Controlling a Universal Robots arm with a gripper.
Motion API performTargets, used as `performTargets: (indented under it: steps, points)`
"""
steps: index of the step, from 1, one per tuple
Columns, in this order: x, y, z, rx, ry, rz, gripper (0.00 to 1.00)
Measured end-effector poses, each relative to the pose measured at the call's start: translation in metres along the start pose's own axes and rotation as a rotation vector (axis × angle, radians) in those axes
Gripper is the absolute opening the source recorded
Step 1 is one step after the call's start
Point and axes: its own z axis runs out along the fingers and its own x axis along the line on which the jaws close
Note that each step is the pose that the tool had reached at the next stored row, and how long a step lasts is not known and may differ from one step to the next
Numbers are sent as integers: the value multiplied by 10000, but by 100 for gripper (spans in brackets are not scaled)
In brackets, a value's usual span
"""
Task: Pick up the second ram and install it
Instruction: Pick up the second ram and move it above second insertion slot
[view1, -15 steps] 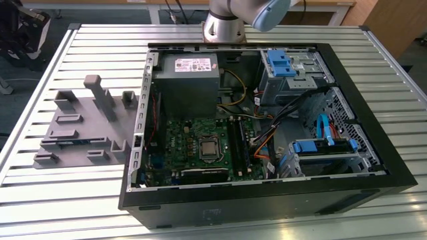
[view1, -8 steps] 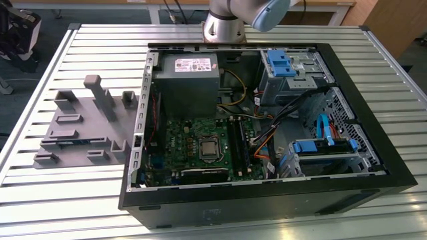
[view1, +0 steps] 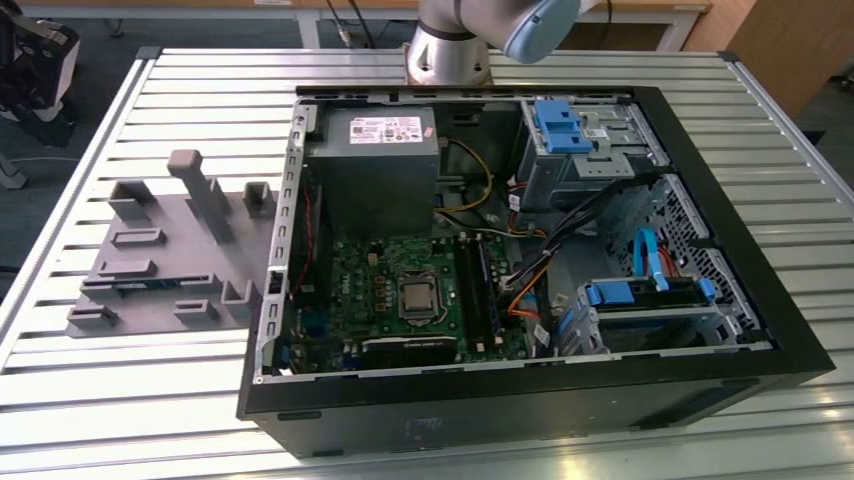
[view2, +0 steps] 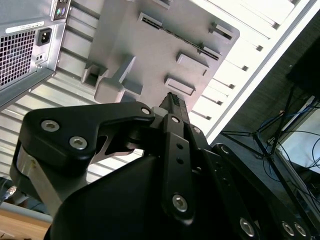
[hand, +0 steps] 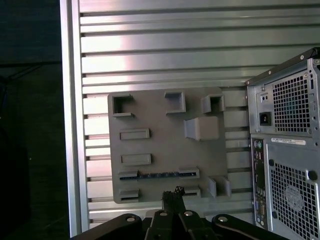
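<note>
There's a white label (view1: 387, 128) on the power supply inside the open computer case (view1: 534, 405), and in the first wrist view a paler sticker (hand: 287, 141) on the case's rear panel beside the vent grilles, but I can't make out the print on either. The second ram (hand: 157, 175) stands on edge in a slot of the grey holder tray (hand: 160, 115). It sits between two raised end blocks and looks like a thin dark strip with faint bluish flecks along it. In the second wrist view it shows as a dark line (view2: 175, 36) across the tray. Only its top edge faces the cameras, so its flat side and the chips are hidden. The gripper (hand: 172, 192) hangs above the tray and clear of it. Its fingers are drawn together with nothing between them, and the tips line up close to the ram's slot in both wrist views. Its black body hides much of the table in the second wrist view. In the exterior view the tray lies on the slatted metal table (view1: 200, 80), just beside the case on the exterior view's left. The arm (view1: 454, 45) is cut off at the frame's top edge. I can't tell whether a stick sits in the long black slots (view1: 477, 285) on the motherboard (view1: 374, 280).
</note>
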Motion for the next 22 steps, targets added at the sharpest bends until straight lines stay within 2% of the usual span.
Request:
performTargets:
  steps: [8,13,22]
  points:
    - [0,0,0,0,1,-20,11]
    - [0,-4,1,2,11,-284,11]
    - [0,-8,10,100,61,-794,11]
